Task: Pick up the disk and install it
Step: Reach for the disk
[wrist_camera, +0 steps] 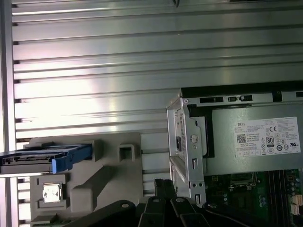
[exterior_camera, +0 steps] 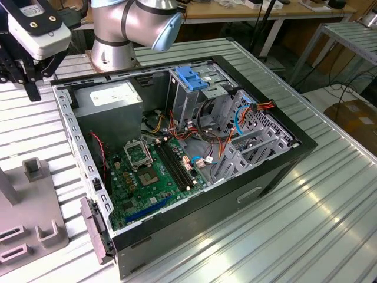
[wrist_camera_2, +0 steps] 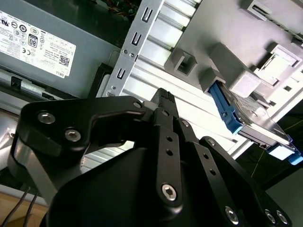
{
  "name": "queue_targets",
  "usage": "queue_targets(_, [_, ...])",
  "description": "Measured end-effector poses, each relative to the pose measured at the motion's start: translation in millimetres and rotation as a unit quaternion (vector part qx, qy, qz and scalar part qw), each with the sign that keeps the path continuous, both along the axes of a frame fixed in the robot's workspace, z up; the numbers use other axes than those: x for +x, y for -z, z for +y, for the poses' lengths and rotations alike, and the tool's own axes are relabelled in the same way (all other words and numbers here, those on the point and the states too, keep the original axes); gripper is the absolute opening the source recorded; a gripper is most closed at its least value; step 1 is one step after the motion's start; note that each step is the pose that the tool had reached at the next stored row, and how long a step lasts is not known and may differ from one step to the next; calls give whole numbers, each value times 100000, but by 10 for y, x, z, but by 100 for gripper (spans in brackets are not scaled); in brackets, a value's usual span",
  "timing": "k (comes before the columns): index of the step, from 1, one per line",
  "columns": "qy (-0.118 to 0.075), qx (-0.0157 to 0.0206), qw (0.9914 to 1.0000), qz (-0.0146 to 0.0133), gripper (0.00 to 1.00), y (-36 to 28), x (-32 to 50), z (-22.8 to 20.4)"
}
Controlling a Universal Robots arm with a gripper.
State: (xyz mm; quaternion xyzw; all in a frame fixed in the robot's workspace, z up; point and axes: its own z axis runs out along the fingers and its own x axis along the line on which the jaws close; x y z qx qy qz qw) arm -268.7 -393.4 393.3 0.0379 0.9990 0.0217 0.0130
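The disk (wrist_camera_2: 253, 124), a flat grey drive with a bright blue carrier rail, stands on edge in a slot of a grey fixture (wrist_camera_2: 236, 47). In the first wrist view the disk (wrist_camera: 45, 158) lies at one end of that fixture (wrist_camera: 109, 175). My gripper (wrist_camera_2: 163, 94) is shut with nothing between its black fingers, and hangs over the slatted table between the fixture and the computer case, apart from the disk. The gripper (wrist_camera: 163, 183) also shows near the case's corner. In the exterior view the gripper (exterior_camera: 32, 88) is at the far left, outside the case.
The open computer case (exterior_camera: 283, 159) fills the middle, with a green motherboard (exterior_camera: 147, 177), a grey power supply (exterior_camera: 112, 97) and a tall drive cage topped by a blue latch (exterior_camera: 191, 76). The arm's base (exterior_camera: 115, 35) stands behind it. The grey fixture (exterior_camera: 35, 227) sits on the exterior view's left.
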Motion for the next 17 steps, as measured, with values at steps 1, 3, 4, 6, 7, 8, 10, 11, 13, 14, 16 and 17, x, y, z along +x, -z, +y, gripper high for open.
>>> queue_targets(1, [1, 2, 100000, -6, 10, 0, -17, 0])
queue_targets(3, [-4, 0, 100000, -4, 10, 0, -65, 1])
queue_targets(4, [-1, 0, 100000, -2, 10, 0, -85, 2])
queue_targets(6, [3, 2, 100000, -6, 10, 1, -127, 5])
queue_targets(7, [2, 2, 100000, -4, 10, 0, -154, 7])
queue_targets(8, [3, 0, 100000, 0, 10, 0, -172, 9])
queue_targets(10, [0, -1, 100000, -1, 10, 0, -225, 17])
queue_targets(11, [-2, 1, 100000, -1, 10, 0, -243, 20])
queue_targets(13, [-1, 1, 100000, -2, 10, 0, -287, 29])
queue_targets(14, [4, 1, 100000, -2, 10, 0, -321, 39])
queue_targets(16, [3, 0, 100000, 0, 10, 0, -365, 50])
queue_targets(17, [0, 2, 100000, -4, 10, 0, -393, 56])
